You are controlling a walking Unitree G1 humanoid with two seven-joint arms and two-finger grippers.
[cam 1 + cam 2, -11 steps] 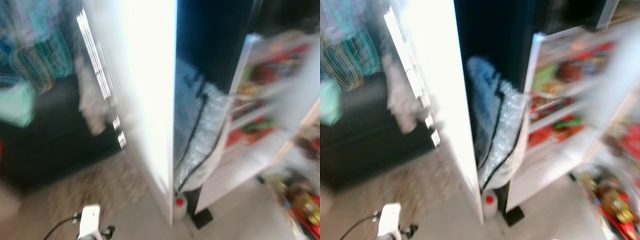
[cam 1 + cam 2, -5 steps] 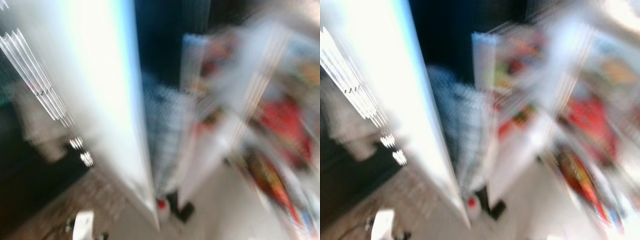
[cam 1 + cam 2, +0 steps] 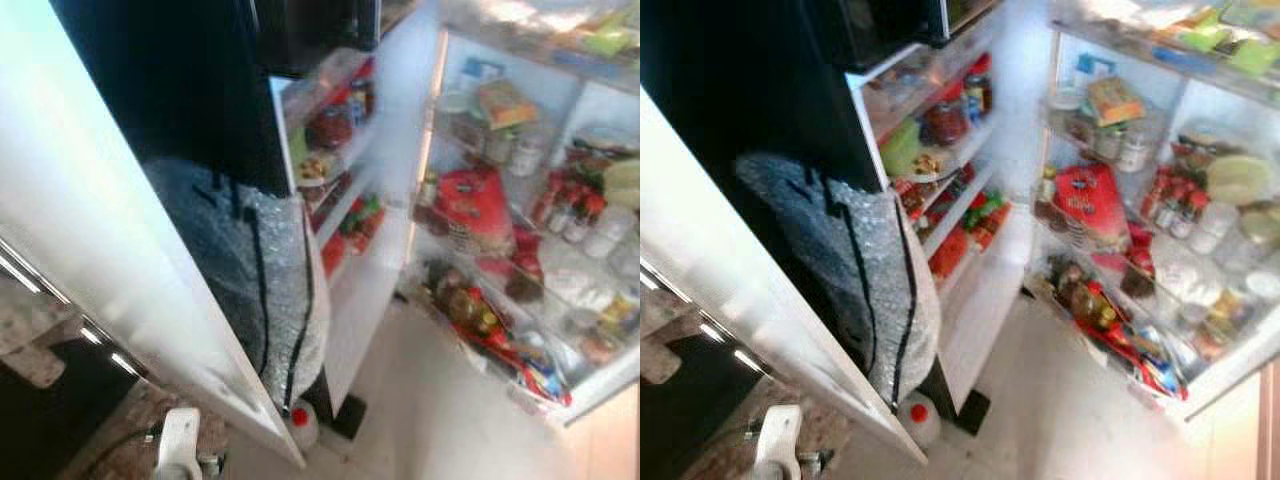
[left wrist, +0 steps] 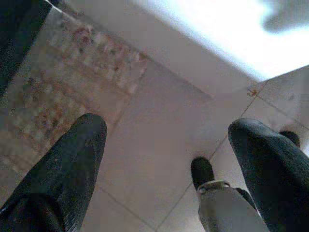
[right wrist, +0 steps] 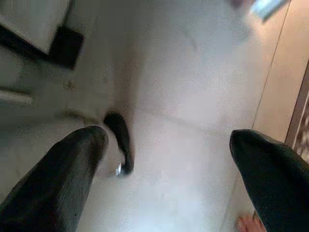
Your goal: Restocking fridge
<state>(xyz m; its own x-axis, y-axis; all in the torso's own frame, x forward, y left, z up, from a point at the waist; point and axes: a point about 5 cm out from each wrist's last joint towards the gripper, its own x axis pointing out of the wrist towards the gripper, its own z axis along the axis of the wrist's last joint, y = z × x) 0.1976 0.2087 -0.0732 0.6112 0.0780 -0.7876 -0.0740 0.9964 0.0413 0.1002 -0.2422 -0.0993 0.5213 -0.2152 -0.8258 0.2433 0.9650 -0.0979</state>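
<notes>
Fridge (image 3: 1230, 375): it stood open before the robot, on the right side of the head views, with its shelves full of jars, bottles and packets.
Fridge door (image 3: 345, 300): it was swung wide open, left of the fridge body; its racks held jars and red and green packets.
Red packet (image 3: 478, 205): it lay on a middle shelf inside the fridge, tilted, beside small bottles with red caps (image 3: 565, 205).
Yellow box (image 3: 1113, 98): it stood on an upper shelf, tilted.
Lower shelf: bottles and colourful packets lay crowded there; the labels were too blurred to read.
Silver bag (image 3: 875, 275): a padded, shiny bag with black straps hung or leaned between the white panel and the fridge door, reaching almost to the floor.
White panel (image 3: 110, 250): a tall white surface ran down the left side of the head views.
White jug (image 3: 302, 425): a small jug with a red cap stood on the floor, just below the silver bag and touching the foot of the white panel.
Floor (image 3: 1060, 420): pale tiles before the fridge; a patterned rug (image 4: 53, 92) lay to the left.
Left gripper (image 4: 166, 166): it hung low over the floor near the edge of the rug, its two black fingers spread wide apart, with nothing between them.
Right gripper (image 5: 166, 171): it hung over the pale floor, its fingers also spread apart and grasping nothing.
Person: bare toes (image 5: 248, 224) showed on the floor by the right gripper.
</notes>
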